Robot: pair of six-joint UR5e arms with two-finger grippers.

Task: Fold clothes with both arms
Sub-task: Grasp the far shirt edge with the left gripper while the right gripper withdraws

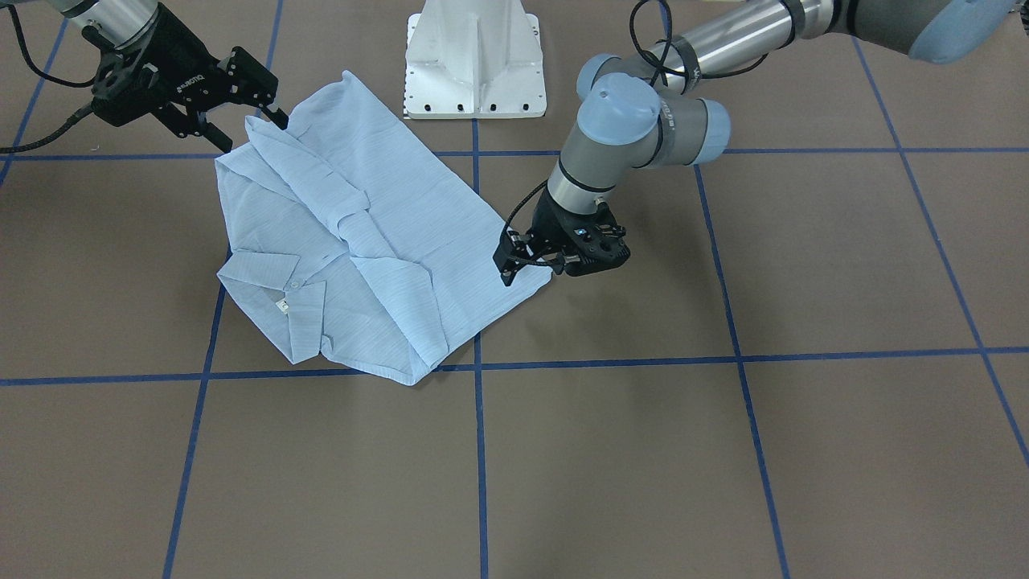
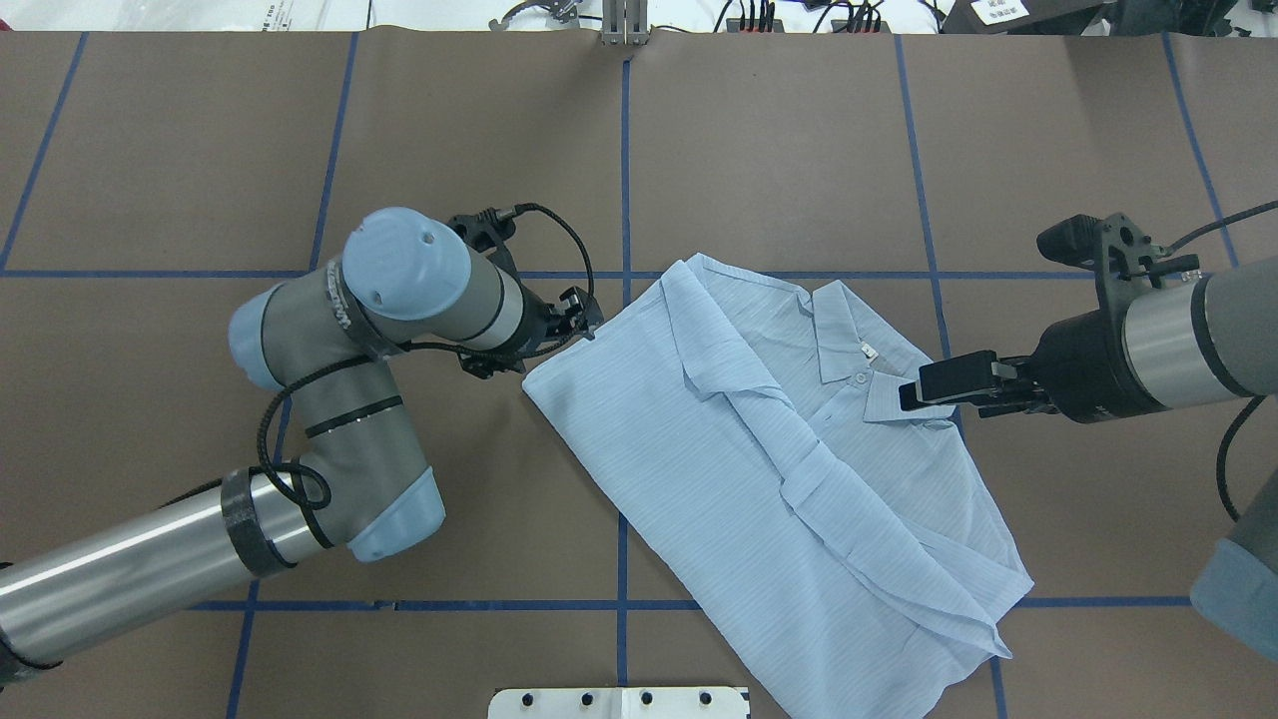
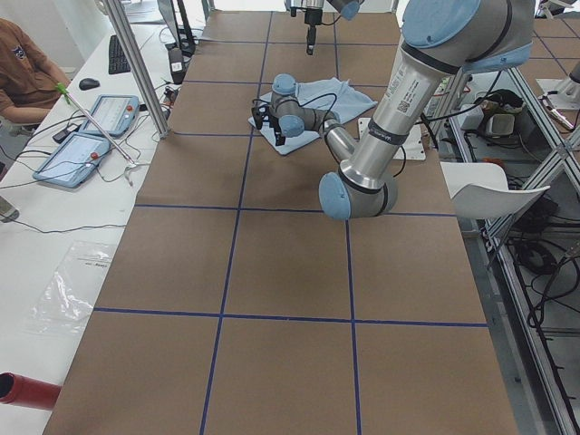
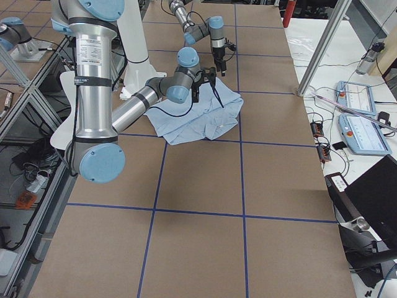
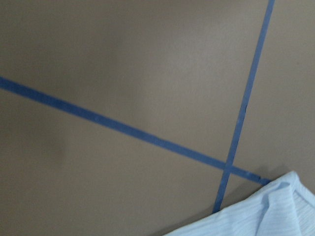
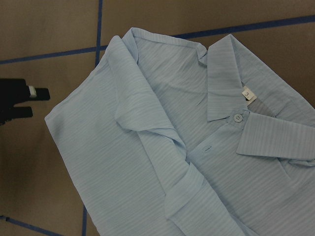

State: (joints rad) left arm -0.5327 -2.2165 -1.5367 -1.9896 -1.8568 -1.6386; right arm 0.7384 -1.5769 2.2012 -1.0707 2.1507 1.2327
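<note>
The light blue striped shirt [image 1: 362,241] lies partly folded on the brown table, collar and buttons up, with its sleeves folded in across the front. It also shows in the overhead view [image 2: 759,449] and the right wrist view [image 6: 162,147]. My left gripper [image 2: 589,320] sits low at the shirt's outer corner. In the right wrist view its fingers [image 6: 32,92] stand wide apart, just off the cloth, holding nothing. The left wrist view shows mostly bare table and only a bit of the shirt. My right gripper [image 2: 904,394] is open and hovers above the collar side, empty; it also shows in the front view [image 1: 253,129].
The white pedestal base [image 1: 474,64] stands just behind the shirt. Blue tape lines [image 2: 624,200] cross the brown table. Tablets [image 3: 86,136] and a seated person [image 3: 23,68] are at the side bench beyond the table's edge.
</note>
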